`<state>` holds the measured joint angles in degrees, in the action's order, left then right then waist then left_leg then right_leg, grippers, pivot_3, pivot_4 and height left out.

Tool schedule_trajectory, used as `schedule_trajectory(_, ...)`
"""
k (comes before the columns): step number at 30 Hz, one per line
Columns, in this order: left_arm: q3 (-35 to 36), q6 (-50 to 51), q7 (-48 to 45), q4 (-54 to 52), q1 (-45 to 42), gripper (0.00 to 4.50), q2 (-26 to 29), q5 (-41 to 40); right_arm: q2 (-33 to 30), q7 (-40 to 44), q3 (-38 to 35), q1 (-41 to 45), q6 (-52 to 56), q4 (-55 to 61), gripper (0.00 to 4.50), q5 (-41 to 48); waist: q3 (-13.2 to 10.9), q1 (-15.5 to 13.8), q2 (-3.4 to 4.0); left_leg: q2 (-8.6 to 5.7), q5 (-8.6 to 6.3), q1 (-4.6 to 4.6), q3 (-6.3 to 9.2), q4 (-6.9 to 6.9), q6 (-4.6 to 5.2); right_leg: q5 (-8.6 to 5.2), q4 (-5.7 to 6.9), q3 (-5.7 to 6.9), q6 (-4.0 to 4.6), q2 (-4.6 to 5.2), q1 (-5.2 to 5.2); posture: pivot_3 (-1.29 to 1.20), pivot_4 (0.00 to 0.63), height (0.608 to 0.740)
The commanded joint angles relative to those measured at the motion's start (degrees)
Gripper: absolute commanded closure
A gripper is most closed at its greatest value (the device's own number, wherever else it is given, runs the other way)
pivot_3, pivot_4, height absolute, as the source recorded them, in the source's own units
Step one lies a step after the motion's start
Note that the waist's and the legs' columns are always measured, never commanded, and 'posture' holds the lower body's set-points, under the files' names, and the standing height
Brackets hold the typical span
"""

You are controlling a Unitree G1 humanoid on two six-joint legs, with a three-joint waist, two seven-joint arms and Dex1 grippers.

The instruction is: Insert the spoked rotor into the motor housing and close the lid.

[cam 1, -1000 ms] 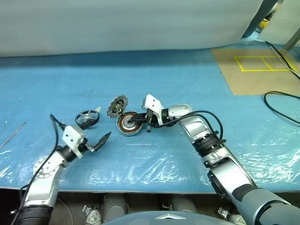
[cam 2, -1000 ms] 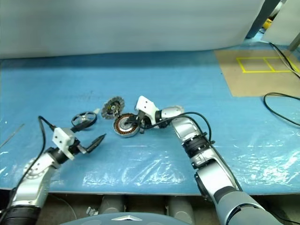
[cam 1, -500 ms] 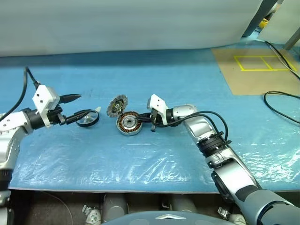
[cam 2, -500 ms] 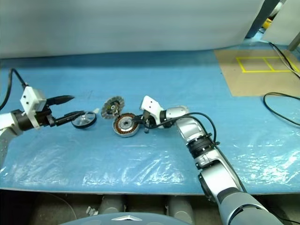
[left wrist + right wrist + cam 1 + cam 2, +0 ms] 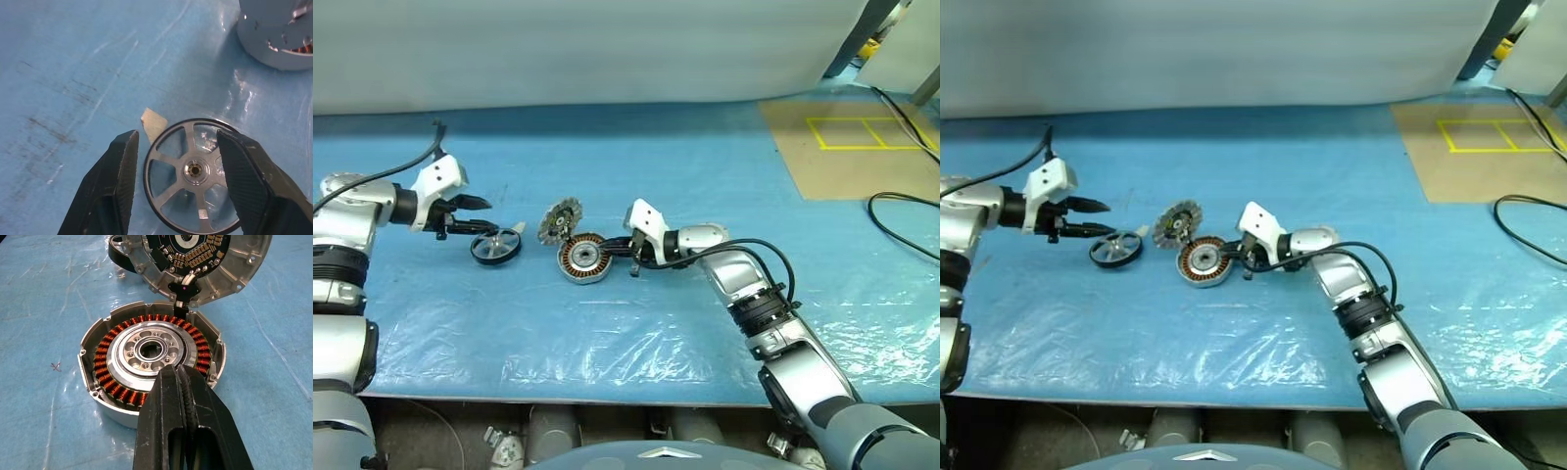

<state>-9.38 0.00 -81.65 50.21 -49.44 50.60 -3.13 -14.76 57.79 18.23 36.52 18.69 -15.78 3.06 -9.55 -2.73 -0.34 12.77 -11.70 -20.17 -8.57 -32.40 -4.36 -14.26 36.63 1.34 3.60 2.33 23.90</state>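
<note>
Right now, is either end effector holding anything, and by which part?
Nothing is held. The left end effector is open, its fingers straddling the spoked rotor without gripping it. The right end effector is shut and empty, its tips at the motor housing rim.

In the left wrist view, the frame's edge is cropping the near rim of the spoked rotor [image 5: 194, 171], while the motor housing [image 5: 279, 34] is running out of frame, leaving just a curved stretch of wall showing. In the right wrist view, the right gripper [image 5: 182, 377] is covering part of the housing's copper windings, and the lid [image 5: 195, 264], propped behind, is being cut off. A pale scrap [image 5: 153, 122] beside the rotor is staying too small to identify.
</note>
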Motion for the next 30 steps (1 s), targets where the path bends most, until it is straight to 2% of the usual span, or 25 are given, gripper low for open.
schedule_trajectory(1, -1.0, -1.1, -1.6, 3.5, -3.1, 1.86, -0.4, 2.9, -1.8, 1.4, -1.3, -1.4, 3.4, 6.8, 4.50, 3.0, 0.0, -0.1, -0.04, 0.00, 0.00, 0.00, 0.01, 0.00, 0.00, 0.00, 0.00, 0.01, 0.00, 0.00, 0.00, 0.00, 0.150, 0.740)
schedule_trajectory(10, -1.5, -3.1, -2.9, 7.3, -4.0, 1.86, -0.9, 6.4, -4.3, 1.3, -2.7, -4.3, 7.6, 16.9, 4.50, 7.5, -0.1, -0.4, -0.10, 0.01, -0.02, 0.00, 0.04, 0.00, -0.04, 0.01, -0.01, 0.03, -0.02, 0.00, -0.01, 0.00, 0.150, 0.740)
schedule_trajectory(28, -0.9, -3.1, -0.5, 10.3, -3.5, 1.86, -3.2, 7.7, -4.8, -1.1, -2.4, -3.9, 6.8, 17.0, 4.50, 8.3, -0.1, -1.3, -0.11, 0.01, -0.02, 0.00, 0.04, -0.02, -0.04, 0.01, 0.00, 0.03, -0.02, 0.00, -0.03, 0.00, 0.150, 0.740)
schedule_trajectory(30, -0.9, -2.3, -1.0, 10.5, -3.6, 2.22, -3.2, 7.7, -4.8, -1.2, -2.4, -3.8, 6.5, 16.7, 4.50, 8.2, -0.1, -1.3, -0.11, 0.01, -0.02, 0.00, 0.04, -0.02, -0.05, 0.01, 0.00, 0.03, -0.02, 0.00, -0.03, 0.00, 0.150, 0.740)
